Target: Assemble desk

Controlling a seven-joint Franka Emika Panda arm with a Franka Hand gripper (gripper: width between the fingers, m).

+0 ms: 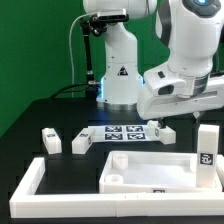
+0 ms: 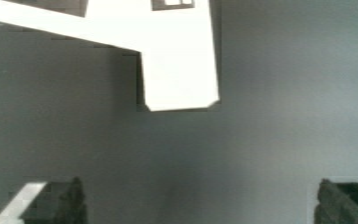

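While gripper [image 2: 201,205] gapes wide, empty, tabletop [image 1: 160,168] lies flat, long axis across ext. view.

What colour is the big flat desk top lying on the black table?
White. The tabletop panel shows best in the exterior view.

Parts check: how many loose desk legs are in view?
3 legs: two at the exterior view's left, one by the marker board, partly hidden under the arm.
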